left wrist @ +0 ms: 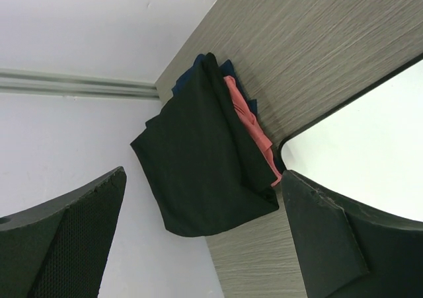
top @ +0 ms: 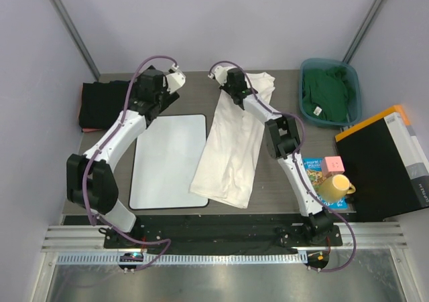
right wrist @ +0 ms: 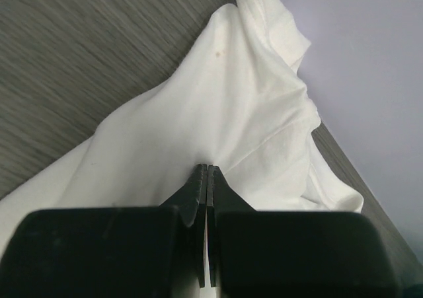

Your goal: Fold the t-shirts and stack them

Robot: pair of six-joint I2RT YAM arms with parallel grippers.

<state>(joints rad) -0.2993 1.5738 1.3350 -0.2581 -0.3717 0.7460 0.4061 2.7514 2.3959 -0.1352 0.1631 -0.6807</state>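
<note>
A white t-shirt (top: 233, 144) lies lengthwise on the table, its top end bunched near the back. My right gripper (top: 232, 90) is shut on a pinch of that cloth near the top; in the right wrist view the jaws (right wrist: 208, 170) press together with the white t-shirt (right wrist: 218, 100) creasing out from them. A folded stack with a black t-shirt (top: 100, 104) on top sits at the back left. My left gripper (top: 163, 88) hovers open just right of it. The left wrist view shows the black t-shirt (left wrist: 195, 159) over a pinkish-red one (left wrist: 250, 123), with nothing between the fingers (left wrist: 73, 238).
A flat white board (top: 169, 161) lies between the stack and the white shirt. A teal bin (top: 355, 91) at the back right holds a green t-shirt (top: 326, 91). A black box (top: 382, 165), a yellow cup (top: 335, 185) and a pink cube (top: 333, 163) stand at the right.
</note>
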